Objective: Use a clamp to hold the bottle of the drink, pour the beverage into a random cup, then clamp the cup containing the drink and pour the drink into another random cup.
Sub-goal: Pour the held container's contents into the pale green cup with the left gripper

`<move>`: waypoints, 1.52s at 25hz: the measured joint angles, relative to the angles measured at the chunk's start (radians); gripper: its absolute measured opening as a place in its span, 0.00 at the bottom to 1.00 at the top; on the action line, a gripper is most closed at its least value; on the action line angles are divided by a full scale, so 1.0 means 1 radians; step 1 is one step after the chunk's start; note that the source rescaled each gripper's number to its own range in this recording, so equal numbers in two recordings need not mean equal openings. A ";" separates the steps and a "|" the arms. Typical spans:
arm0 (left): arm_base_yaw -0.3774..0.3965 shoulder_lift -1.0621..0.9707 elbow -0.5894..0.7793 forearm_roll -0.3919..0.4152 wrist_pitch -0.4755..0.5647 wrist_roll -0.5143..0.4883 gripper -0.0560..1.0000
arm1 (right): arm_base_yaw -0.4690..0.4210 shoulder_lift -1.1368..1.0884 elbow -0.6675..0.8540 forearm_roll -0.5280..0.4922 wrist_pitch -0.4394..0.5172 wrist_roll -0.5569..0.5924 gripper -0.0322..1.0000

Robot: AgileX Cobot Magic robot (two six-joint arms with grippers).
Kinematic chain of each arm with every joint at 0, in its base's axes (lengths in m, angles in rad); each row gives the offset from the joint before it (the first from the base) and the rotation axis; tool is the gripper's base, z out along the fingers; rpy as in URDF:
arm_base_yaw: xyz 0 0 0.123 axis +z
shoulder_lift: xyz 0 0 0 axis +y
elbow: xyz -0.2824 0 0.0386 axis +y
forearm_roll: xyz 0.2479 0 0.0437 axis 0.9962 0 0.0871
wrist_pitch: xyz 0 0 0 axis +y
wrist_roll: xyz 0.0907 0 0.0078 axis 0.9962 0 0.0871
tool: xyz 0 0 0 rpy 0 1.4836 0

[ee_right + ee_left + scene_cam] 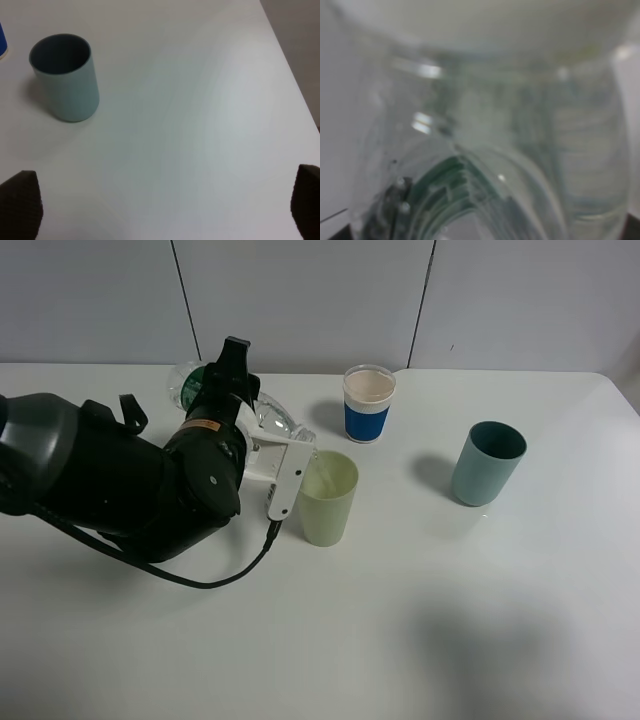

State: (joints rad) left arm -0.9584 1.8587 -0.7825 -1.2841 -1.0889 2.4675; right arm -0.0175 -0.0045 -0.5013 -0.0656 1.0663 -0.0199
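The clear bottle [268, 420] with its green label lies tilted, neck pointing down toward the rim of a pale green cup [328, 498]. My left gripper [272, 452], the clamp on the bulky black arm, is shut on the bottle's body. In the left wrist view the bottle [485, 150] fills the blurred frame. I cannot tell whether liquid is flowing. The white paper cup with a blue band [368, 405] stands behind the green cup. My right gripper [162, 205] is open over bare table, nothing between its dark fingertips [20, 200].
A teal tumbler [487, 462] stands upright to the right, also seen in the right wrist view as the tumbler [65, 77]. The white table [450, 620] meets a grey wall at the back. A black cable [210, 578] loops under the left arm.
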 joint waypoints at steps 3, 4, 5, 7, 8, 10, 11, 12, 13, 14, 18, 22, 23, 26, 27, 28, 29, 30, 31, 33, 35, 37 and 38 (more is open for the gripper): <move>0.000 -0.002 0.000 0.000 0.000 0.000 0.13 | 0.000 0.000 0.000 0.000 0.000 0.000 1.00; 0.000 -0.003 0.000 0.005 -0.001 0.007 0.13 | 0.000 0.000 0.000 0.000 0.000 0.000 1.00; 0.000 -0.004 0.000 0.007 -0.002 0.017 0.13 | 0.000 0.000 0.000 0.000 0.000 0.000 1.00; 0.000 -0.004 0.000 0.008 -0.004 0.029 0.13 | 0.000 0.000 0.000 0.000 0.000 0.000 1.00; 0.000 -0.004 0.000 0.008 -0.005 0.041 0.13 | 0.000 0.000 0.000 0.000 0.000 0.000 1.00; 0.000 -0.004 0.000 0.008 -0.008 0.061 0.13 | 0.000 0.000 0.000 0.000 0.000 0.000 1.00; 0.000 -0.004 0.000 0.008 -0.008 0.068 0.13 | 0.000 0.000 0.000 0.000 0.000 0.000 1.00; 0.000 -0.004 0.000 0.009 -0.009 0.073 0.13 | 0.000 0.000 0.000 0.000 0.000 0.000 1.00; 0.000 -0.004 0.000 0.009 -0.009 0.079 0.13 | 0.000 0.000 0.000 0.000 0.000 0.000 1.00; 0.000 -0.004 0.000 0.009 -0.009 0.082 0.13 | 0.000 0.000 0.000 0.000 0.000 0.000 1.00; 0.000 -0.004 0.000 0.011 -0.016 0.095 0.13 | 0.000 0.000 0.000 0.000 0.000 0.000 1.00; 0.000 -0.004 0.000 0.011 -0.016 0.114 0.13 | 0.000 0.000 0.000 0.000 0.000 0.000 1.00; 0.000 -0.004 0.000 0.011 -0.017 0.123 0.13 | 0.000 0.000 0.000 0.000 0.000 0.000 1.00; 0.000 -0.004 0.000 0.015 -0.024 0.132 0.13 | 0.000 0.000 0.000 0.000 0.000 0.000 1.00; 0.000 -0.004 0.000 0.017 -0.027 0.132 0.13 | 0.000 0.000 0.000 0.000 0.000 0.000 1.00; 0.000 -0.004 0.000 0.020 -0.033 0.133 0.13 | 0.000 0.000 0.000 0.000 0.000 0.000 1.00; 0.000 -0.004 0.000 0.023 -0.038 0.133 0.13 | 0.000 0.000 0.000 0.000 0.000 0.000 1.00; 0.000 -0.004 0.000 0.026 -0.042 0.134 0.13 | 0.000 0.000 0.000 0.000 0.000 0.000 1.00; 0.000 -0.004 0.000 0.035 -0.045 0.136 0.13 | 0.000 0.000 0.000 0.000 0.000 0.000 1.00; 0.000 -0.005 0.000 0.037 -0.045 0.138 0.13 | 0.000 0.000 0.000 0.000 0.000 0.000 1.00; 0.000 -0.005 0.000 0.042 -0.046 0.140 0.13 | 0.000 0.000 0.000 0.000 0.000 0.000 1.00; 0.000 -0.005 0.000 0.045 -0.046 0.149 0.13 | 0.000 0.000 0.000 0.000 0.000 0.000 1.00; 0.000 -0.005 0.000 0.047 -0.047 0.158 0.13 | 0.000 0.000 0.000 0.000 0.000 0.000 1.00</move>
State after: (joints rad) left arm -0.9584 1.8538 -0.7825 -1.2372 -1.1355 2.6256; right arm -0.0175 -0.0045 -0.5013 -0.0656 1.0663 -0.0199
